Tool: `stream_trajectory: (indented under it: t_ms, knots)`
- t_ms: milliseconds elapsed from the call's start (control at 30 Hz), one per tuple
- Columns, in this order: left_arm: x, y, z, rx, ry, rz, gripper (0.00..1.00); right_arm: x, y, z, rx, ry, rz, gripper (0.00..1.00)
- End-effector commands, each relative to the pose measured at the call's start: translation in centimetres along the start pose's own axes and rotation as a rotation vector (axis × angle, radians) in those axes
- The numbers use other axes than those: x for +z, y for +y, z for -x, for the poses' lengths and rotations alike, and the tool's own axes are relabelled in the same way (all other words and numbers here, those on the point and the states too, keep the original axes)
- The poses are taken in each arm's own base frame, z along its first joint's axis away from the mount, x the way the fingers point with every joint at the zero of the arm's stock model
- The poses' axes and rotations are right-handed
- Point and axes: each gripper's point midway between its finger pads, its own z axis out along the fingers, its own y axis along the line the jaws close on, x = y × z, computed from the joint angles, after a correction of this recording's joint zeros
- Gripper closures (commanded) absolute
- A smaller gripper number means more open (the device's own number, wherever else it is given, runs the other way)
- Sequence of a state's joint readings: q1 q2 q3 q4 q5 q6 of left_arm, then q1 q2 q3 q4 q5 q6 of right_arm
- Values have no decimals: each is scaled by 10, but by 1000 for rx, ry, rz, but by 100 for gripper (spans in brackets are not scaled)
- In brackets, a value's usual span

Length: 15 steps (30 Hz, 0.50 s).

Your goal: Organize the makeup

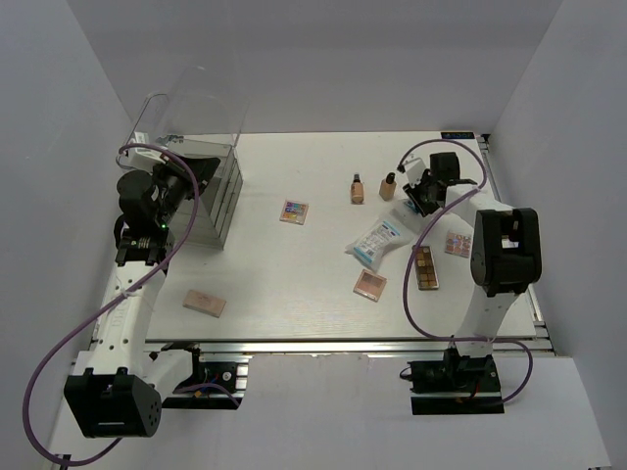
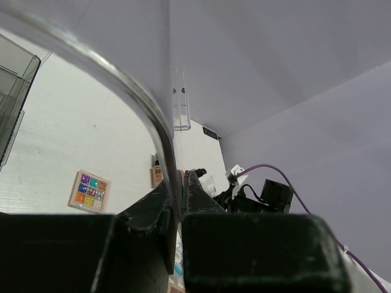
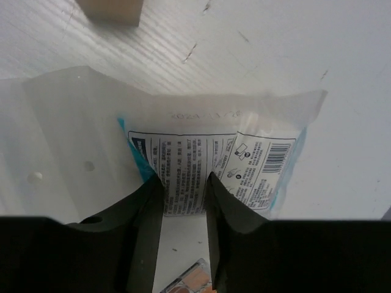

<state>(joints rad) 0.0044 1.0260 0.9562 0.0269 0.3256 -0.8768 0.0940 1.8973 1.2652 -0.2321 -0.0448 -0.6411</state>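
We are clamping our left hand [image 2: 182, 178] on the edge of the clear bin's raised lid, while our right hand [image 3: 184, 183], fingers apart, is straddling the white-blue packet [image 3: 259, 160] lying on the surface [image 1: 294, 269].

2 white arms [image 1: 127, 305] with black joints [image 1: 503, 251], purple cables [image 1: 441, 143].

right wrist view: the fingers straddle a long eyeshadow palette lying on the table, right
No: the right wrist view shows the right gripper straddling the white-blue packet, not a palette. It does lie on the table.
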Motion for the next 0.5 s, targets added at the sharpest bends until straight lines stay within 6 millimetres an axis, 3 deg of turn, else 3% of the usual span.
stream_trajectory:
  t_ms: [0, 100, 200, 267, 333, 467]
  knots:
    - [-12, -28, 8, 33, -27, -94, 92, 2, -5, -4, 15, -7, 21, 69]
    - [-11, -28, 8, 31, -27, -98, 92, -4, -12, -8, 33, -11, 12, 91]
    - [-8, -28, 9, 28, -27, -103, 92, -14, -21, -11, 52, -22, -1, 100]
    - [-5, -29, 9, 26, -25, -109, 92, -23, -23, -8, 51, -44, -9, 100]
    - [-4, -30, 9, 26, -23, -116, 92, -34, -37, -13, 73, -59, -34, 100]
    - [-1, -33, 11, 17, -24, -133, 92, -64, -52, 1, 74, -141, -70, 100]
